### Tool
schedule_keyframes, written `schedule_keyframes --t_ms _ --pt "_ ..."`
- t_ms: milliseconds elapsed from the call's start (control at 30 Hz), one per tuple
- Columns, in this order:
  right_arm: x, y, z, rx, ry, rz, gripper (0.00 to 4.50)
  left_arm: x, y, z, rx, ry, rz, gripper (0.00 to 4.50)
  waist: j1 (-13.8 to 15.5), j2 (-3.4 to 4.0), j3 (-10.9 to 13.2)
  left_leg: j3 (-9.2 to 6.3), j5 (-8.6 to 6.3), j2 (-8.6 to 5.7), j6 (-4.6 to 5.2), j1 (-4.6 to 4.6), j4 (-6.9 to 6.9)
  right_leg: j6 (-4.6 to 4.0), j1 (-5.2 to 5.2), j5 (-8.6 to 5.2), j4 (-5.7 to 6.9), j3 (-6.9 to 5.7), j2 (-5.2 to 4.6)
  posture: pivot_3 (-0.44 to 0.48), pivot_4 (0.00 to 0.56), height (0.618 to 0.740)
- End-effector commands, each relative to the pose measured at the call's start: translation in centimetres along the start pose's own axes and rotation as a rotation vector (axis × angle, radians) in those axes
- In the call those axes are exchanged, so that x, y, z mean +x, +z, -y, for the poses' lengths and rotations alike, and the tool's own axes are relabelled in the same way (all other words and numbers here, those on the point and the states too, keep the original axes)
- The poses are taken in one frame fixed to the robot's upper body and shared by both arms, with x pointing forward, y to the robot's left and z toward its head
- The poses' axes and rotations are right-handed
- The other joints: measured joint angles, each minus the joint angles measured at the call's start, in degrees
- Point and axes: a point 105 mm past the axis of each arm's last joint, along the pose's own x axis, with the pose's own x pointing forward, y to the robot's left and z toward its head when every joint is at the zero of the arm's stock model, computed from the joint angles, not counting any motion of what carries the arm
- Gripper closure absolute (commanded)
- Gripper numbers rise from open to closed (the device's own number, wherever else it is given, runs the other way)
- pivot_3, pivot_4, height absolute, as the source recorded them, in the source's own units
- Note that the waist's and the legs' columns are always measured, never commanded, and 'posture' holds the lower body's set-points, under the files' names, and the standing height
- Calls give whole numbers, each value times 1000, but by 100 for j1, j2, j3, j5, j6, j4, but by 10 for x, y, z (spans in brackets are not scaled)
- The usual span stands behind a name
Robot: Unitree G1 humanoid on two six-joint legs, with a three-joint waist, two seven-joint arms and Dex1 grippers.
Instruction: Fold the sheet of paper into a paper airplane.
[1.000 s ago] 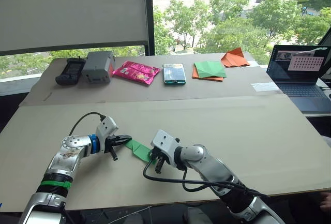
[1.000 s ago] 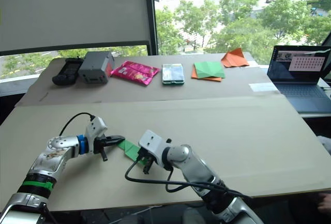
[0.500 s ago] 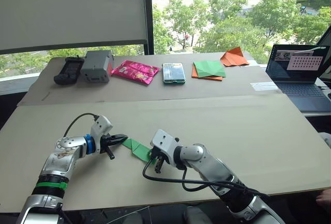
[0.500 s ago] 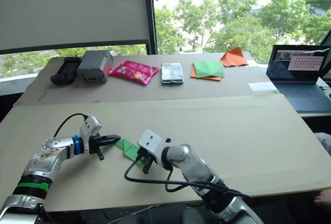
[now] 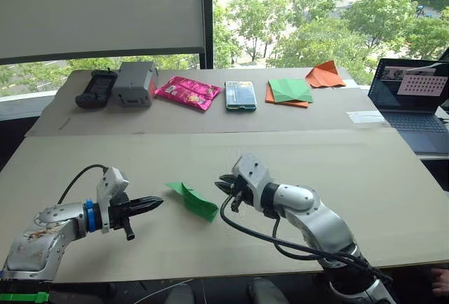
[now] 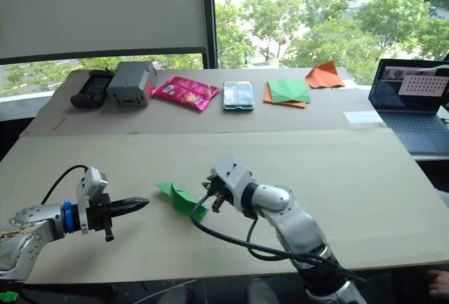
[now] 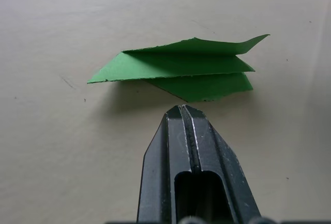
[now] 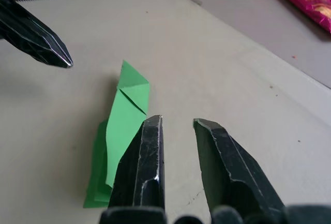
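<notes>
**Silver arms, black fingers**

Both arms are clad in rounded silver-grey metal shells with black joints. The left arm (image 5: 49, 223) has a worn, mottled look on its forearm shell, a bright blue ring at the wrist and a green band lower down near the frame edge. A white boxy camera block sits on each wrist, and a black cable loops from each block back along the arm; the one on the right arm (image 5: 309, 216) hangs in a long slack curve. The left gripper (image 5: 156, 203) has slim, tapered, glossy black fingers with a ridged seam. The right gripper (image 5: 223, 184) has similar black fingers, scuffed at the edges.
</notes>
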Motion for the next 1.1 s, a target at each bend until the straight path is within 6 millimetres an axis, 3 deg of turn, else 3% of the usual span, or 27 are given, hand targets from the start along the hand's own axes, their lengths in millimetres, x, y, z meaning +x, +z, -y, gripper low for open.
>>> schedule_keyframes --t_ms 33,200,233,333,367,433,667,933,1100 --pt "-14 14 -9 -62 44 72 1855 -6 12 2 31 17 41 3962 -2 -5 3 1 -1 -1 -2 0 0 -1 0 -1 -2 1 -1 0 150 740" --pt "-15 9 -29 -99 119 92 164 -9 12 4 18 28 41 2341 -5 -9 12 3 -4 0 -6 -3 0 -3 -8 -2 -25 0 -5 0 150 740" --pt "-14 9 -31 -98 127 99 0 -10 11 4 17 27 39 2047 -15 -6 13 2 -4 0 -6 -2 0 -3 -8 -2 -26 0 -5 0 150 740" --pt "-10 7 -33 -128 140 97 0 -11 10 5 11 27 36 1019 -19 -5 16 4 -4 0 -6 -4 0 -3 -8 -2 -31 2 -5 0 150 740" --pt "-8 5 -34 -143 147 93 0 -11 10 6 8 29 36 857 -20 -5 15 4 -4 0 -6 -4 0 -3 -8 -2 -33 1 -5 0 150 740" --pt "-1 1 -40 -180 179 87 0 -12 9 5 11 37 31 24 -21 -6 15 5 -4 0 -6 -3 0 -3 -7 -2 -34 2 -4 0 150 740" --pt "12 1 -50 -346 279 116 0 -9 9 4 20 39 18 24 -11 -8 15 8 -3 0 -6 -4 0 -3 -7 -1 -36 2 -4 0 150 740" --pt "29 -22 -59 -253 371 56 0 -5 11 5 22 33 21 24 -8 -9 15 7 1 0 1 -2 1 -4 3 1 -34 1 -2 0 150 740" --pt "39 -27 -40 -173 266 33 0 -2 14 5 19 36 35 24 -12 -8 14 7 6 0 10 1 1 -4 7 2 -30 1 -1 0 150 740"
